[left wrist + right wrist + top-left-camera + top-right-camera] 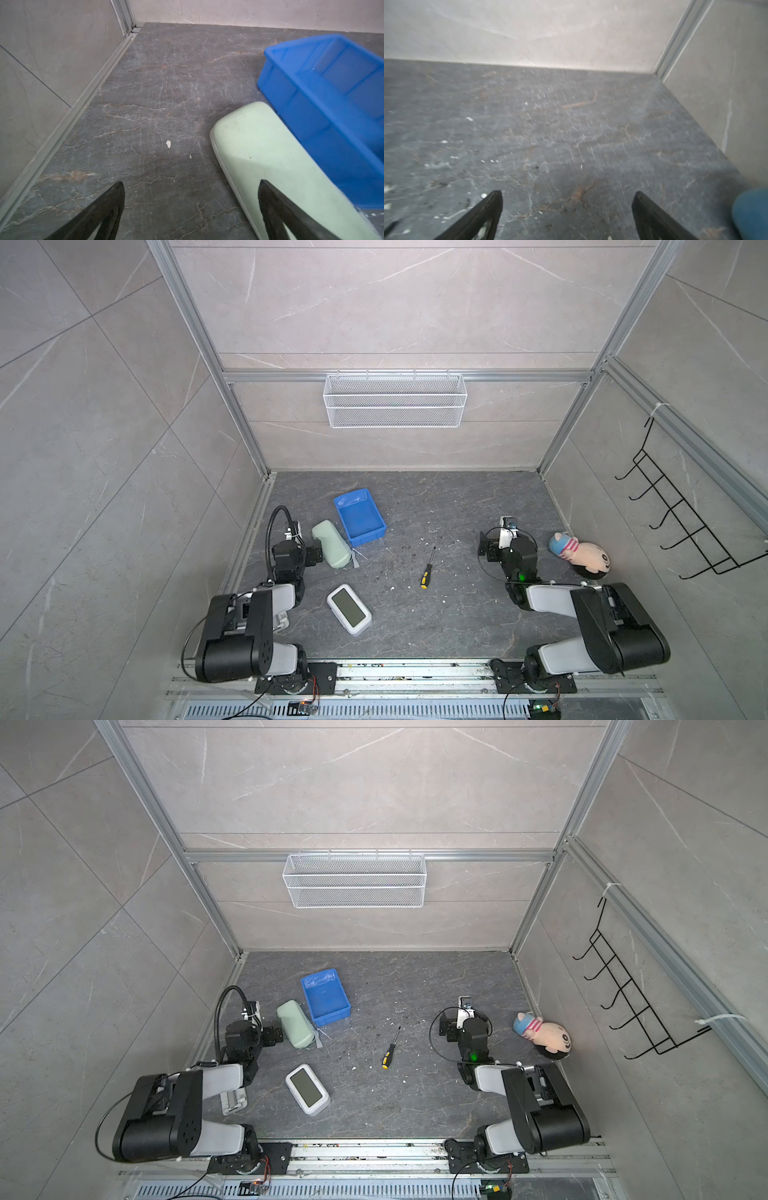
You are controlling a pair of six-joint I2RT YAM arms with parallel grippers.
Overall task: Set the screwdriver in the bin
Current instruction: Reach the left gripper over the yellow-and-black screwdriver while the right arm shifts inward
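Observation:
The screwdriver (428,570) (390,1050), slim with a black-and-yellow handle, lies on the dark floor mid-table, its shaft pointing away from the arms. The blue bin (360,518) (326,996) (332,83) stands empty to its far left. My left gripper (191,182) is open over bare floor left of the bin, and one of its fingers (270,199) shows against a pale green case. My right gripper (568,193) is open over bare floor to the right of the screwdriver, holding nothing. Neither wrist view shows the screwdriver.
The pale green case (331,545) (270,155) lies against the bin's left side. A white clock-like device (348,609) lies near the front. A plush doll (582,553) rests by the right wall. A white wire basket (395,400) hangs on the back wall, a black hook rack (681,510) on the right wall.

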